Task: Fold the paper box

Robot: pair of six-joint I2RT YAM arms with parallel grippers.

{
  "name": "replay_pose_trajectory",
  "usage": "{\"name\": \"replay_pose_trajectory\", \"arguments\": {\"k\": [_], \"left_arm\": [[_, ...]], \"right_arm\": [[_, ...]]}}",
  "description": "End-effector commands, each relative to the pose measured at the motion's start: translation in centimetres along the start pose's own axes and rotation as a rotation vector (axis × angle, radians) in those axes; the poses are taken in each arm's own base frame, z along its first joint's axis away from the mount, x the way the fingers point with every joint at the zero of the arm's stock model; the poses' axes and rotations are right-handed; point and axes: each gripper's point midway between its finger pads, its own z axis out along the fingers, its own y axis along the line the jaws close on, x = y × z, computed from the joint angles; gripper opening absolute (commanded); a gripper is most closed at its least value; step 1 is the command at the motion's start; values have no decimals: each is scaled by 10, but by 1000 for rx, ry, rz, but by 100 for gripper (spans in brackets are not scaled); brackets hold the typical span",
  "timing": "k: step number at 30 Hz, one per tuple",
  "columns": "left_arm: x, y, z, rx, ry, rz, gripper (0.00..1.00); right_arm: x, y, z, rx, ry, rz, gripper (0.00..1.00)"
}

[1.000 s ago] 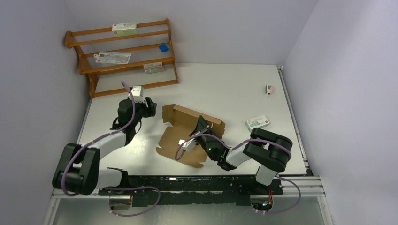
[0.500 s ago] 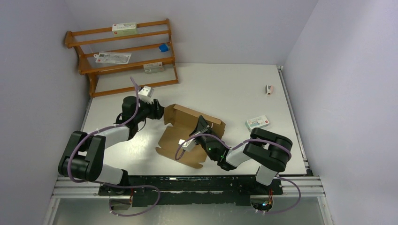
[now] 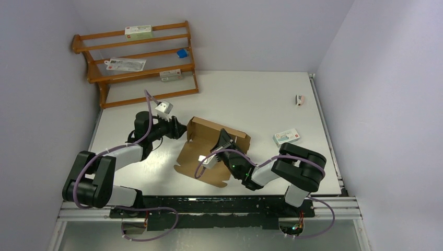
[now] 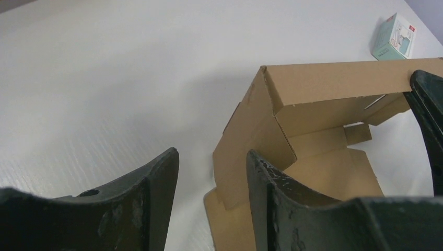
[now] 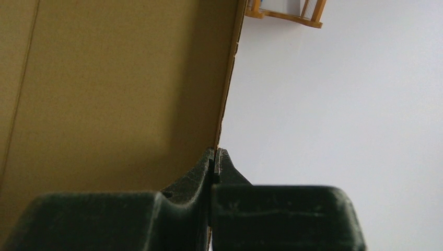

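The paper box (image 3: 206, 151) is a brown cardboard sheet lying mid-table, with its far wall and left side flap standing up. My left gripper (image 3: 181, 129) is open and empty, right against the outer side of the left flap. In the left wrist view the gripper (image 4: 212, 153) frames that upright flap of the box (image 4: 313, 104). My right gripper (image 3: 225, 140) is shut on the box's standing far wall. In the right wrist view the gripper (image 5: 215, 151) pinches the cardboard edge of the box (image 5: 115, 89).
A wooden rack (image 3: 138, 57) holding small white cartons stands at the back left. A white printed carton (image 3: 286, 137) lies right of the box and also shows in the left wrist view (image 4: 394, 37). A small object (image 3: 300, 99) lies far right.
My left gripper has moved right, from beside the rack up to the box's left flap. The flap now stands more upright. The right arm has not moved.
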Motion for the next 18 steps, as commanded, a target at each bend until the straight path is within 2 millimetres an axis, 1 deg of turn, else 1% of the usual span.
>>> {"name": "replay_pose_trajectory", "arguments": {"k": [1, 6, 12, 18], "left_arm": [[-5, -21, -4, 86, -30, 30, 55], [1, -28, -1, 107, -12, 45, 56], [0, -35, 7, 109, -20, 78, 56], [-3, -29, 19, 80, -54, 85, 56]], "right_arm": [[-4, -27, -1, 91, -17, 36, 0], [-5, -27, 0, 88, -21, 34, 0], [-10, -28, 1, 81, -39, 30, 0], [-16, -28, 2, 76, -54, 35, 0]]}}
